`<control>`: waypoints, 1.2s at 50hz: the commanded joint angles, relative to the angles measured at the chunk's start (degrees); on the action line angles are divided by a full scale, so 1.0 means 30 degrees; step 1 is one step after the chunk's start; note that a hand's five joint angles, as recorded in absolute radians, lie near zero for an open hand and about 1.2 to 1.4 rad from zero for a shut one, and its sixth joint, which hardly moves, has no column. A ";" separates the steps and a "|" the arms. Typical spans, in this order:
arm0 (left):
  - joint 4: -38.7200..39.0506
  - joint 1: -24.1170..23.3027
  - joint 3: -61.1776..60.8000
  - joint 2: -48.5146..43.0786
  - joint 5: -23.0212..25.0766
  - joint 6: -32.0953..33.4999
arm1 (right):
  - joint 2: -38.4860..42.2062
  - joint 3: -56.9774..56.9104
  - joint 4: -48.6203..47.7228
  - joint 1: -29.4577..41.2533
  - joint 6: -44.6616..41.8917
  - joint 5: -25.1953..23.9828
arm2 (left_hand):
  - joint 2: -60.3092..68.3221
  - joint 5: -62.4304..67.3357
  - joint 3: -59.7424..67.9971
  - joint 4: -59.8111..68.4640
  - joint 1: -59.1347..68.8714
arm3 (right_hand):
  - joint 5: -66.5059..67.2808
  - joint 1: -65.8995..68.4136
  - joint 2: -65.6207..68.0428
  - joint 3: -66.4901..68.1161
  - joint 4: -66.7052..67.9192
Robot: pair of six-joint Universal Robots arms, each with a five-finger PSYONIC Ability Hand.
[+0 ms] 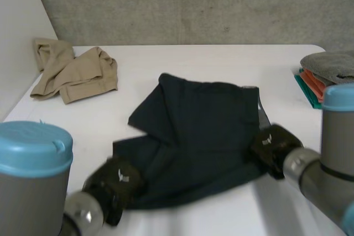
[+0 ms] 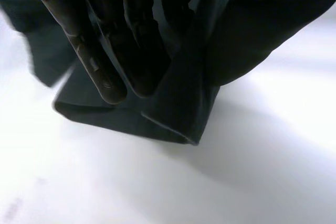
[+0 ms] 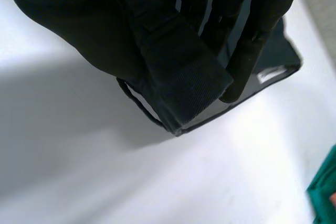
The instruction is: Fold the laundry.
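Note:
A dark navy garment (image 1: 199,136) lies loosely bunched in the middle of the white table (image 1: 221,62), its far part folded over. My left hand (image 1: 113,183) is at its near left corner. In the left wrist view the fingers (image 2: 100,61) lie along the cloth and pinch it, and a folded corner (image 2: 178,121) hangs just above the table. My right hand (image 1: 271,147) is at the near right edge. In the right wrist view its fingers (image 3: 252,45) clamp a ribbed waistband corner (image 3: 184,85) with a belt loop, lifted off the table.
A crumpled beige garment (image 1: 72,70) lies at the far left of the table. A stack of folded cloths (image 1: 326,78), grey over orange and teal, sits at the right edge; its teal cloth (image 3: 325,192) is close to my right hand. A concrete wall runs behind.

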 commanded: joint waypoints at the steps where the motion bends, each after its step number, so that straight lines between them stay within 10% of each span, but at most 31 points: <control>1: -0.3352 -0.1936 -0.0002 0.0748 0.0075 -0.0003 | -0.3024 0.3187 0.3131 -0.0038 -0.2735 0.0746 | 0.3761 0.4018 0.3850 0.3718 0.4863 | 0.3744 0.5124 0.4292 0.3929 0.3758; 10: -0.1016 -0.1354 0.2660 -0.0682 0.0104 0.0232 | -0.3173 0.2373 0.1383 -0.0650 -0.2650 0.0717 | 0.3761 0.4018 0.3850 0.3718 0.4863 | 0.3744 0.5124 0.4292 0.3929 0.3758; 22: 1.1810 0.1897 1.0889 -0.9348 0.0250 0.1661 | 0.2008 -0.2019 -0.7287 -0.0918 -0.0716 0.2034 | 0.3761 0.4018 0.3850 0.3718 0.4863 | 0.3744 0.5124 0.4292 0.3929 0.3758; 32: 1.6770 0.2075 1.4266 -1.3898 0.0396 0.3279 | 0.6464 -0.5363 -1.2920 -0.0917 -0.0833 0.2065 | 0.3761 0.4018 0.3850 0.3718 0.4863 | 0.3744 0.5124 0.4292 0.3929 0.3758; 33: 1.7035 0.2075 1.4266 -1.4015 0.0513 0.3250 | 0.6728 -0.5568 -1.3155 -0.0917 -0.0833 0.2036 | 0.3761 0.4018 0.3850 0.3718 0.4863 | 0.2320 0.3700 0.2869 0.2505 0.2334; 35: 1.7593 0.2075 1.4150 -1.4192 0.1039 0.3220 | 0.7373 -0.6125 -1.3712 -0.0888 -0.0687 0.2094 | -1.0518 -1.0261 -1.0430 -1.0561 -0.9416 | -1.3623 -1.2243 -1.3074 -1.3438 -1.3609; 37: 1.7798 0.2017 1.3887 -1.4163 0.1450 0.3220 | 0.7725 -0.6477 -1.3743 -0.0888 -0.0687 0.2182 | -1.9572 -1.9315 -1.9484 -1.9615 -1.8471 | -1.9590 -1.8210 -1.9041 -1.9404 -1.9575; 49: 1.8151 0.1723 1.0109 -1.1177 0.1803 0.2752 | 0.4046 -0.4169 -1.0064 -0.2115 0.3085 0.1686 | -1.9572 -1.9315 -1.9484 -1.9615 -1.8471 | -1.9590 -1.8210 -1.9041 -1.9404 -1.9575; 60: 1.7887 0.1899 0.5186 -0.6987 0.1774 0.0146 | 0.1398 -0.0826 -0.4485 -0.5105 0.5700 -0.3528 | -1.9572 -1.9315 -1.9484 -1.9615 -1.8471 | -1.7263 -1.5883 -1.6715 -1.7078 -1.7249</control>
